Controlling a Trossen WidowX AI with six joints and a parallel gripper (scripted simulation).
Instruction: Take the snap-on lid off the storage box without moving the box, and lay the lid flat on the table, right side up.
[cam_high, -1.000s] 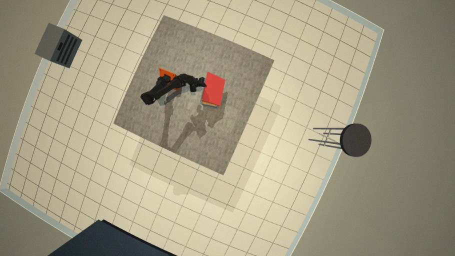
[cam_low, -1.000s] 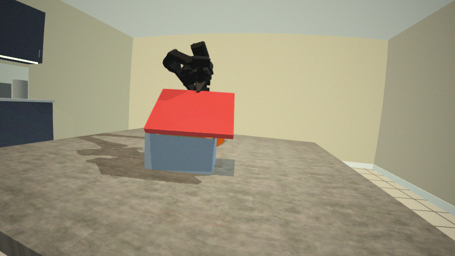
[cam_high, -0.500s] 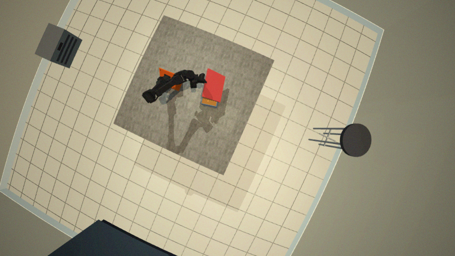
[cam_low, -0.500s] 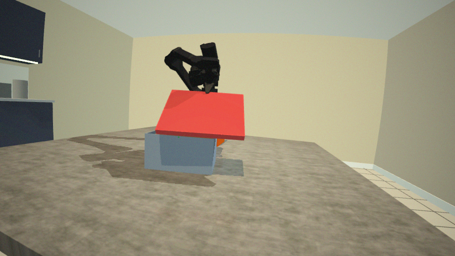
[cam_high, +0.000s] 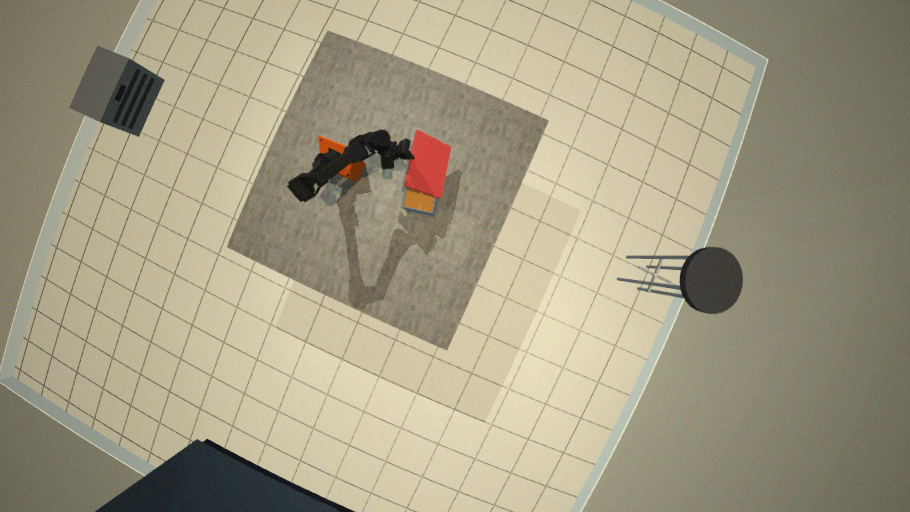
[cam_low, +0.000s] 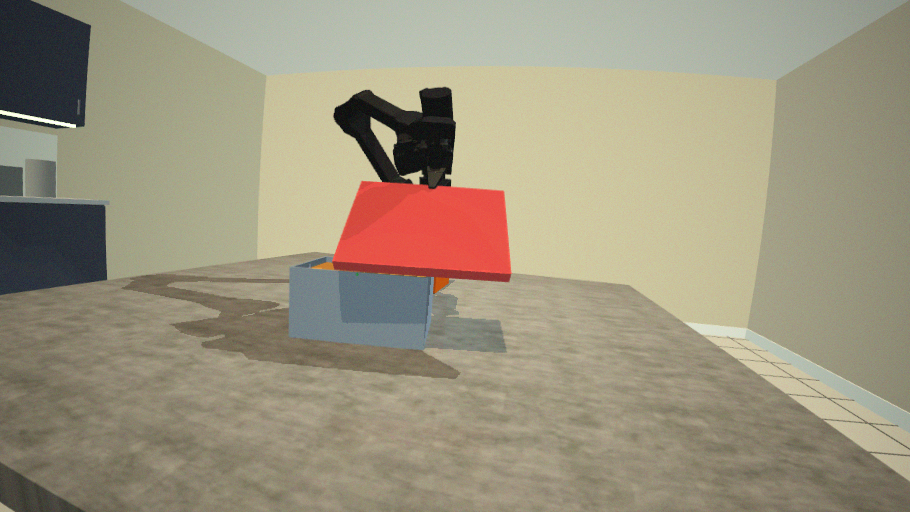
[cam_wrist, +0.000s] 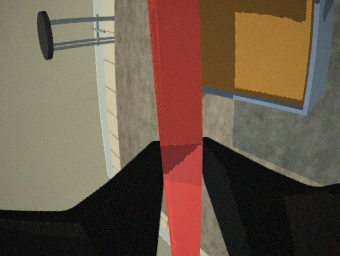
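The red lid (cam_high: 429, 162) (cam_low: 426, 232) (cam_wrist: 181, 75) is off the box, right side up but tilted: its edge at my gripper is high and its opposite edge is lower. My gripper (cam_high: 411, 154) (cam_low: 434, 185) (cam_wrist: 180, 147) is shut on that high edge, seen end-on in the wrist view. The blue-grey storage box (cam_low: 315, 305) (cam_wrist: 322, 65) stands upright on the table. The lid hangs over part of it, shifted to the right in the exterior view. The box's orange interior (cam_high: 420, 200) (cam_wrist: 270, 55) shows beside the lid. Whether the lid's low edge touches the rim I cannot tell.
The grey table (cam_high: 496, 127) (cam_low: 572, 413) carries the box and my arm. An orange panel (cam_high: 353, 170) (cam_low: 440, 284) is by my arm's base, behind the box in the exterior view. A dark round stool (cam_high: 711, 280) (cam_wrist: 45, 35) stands off the table.
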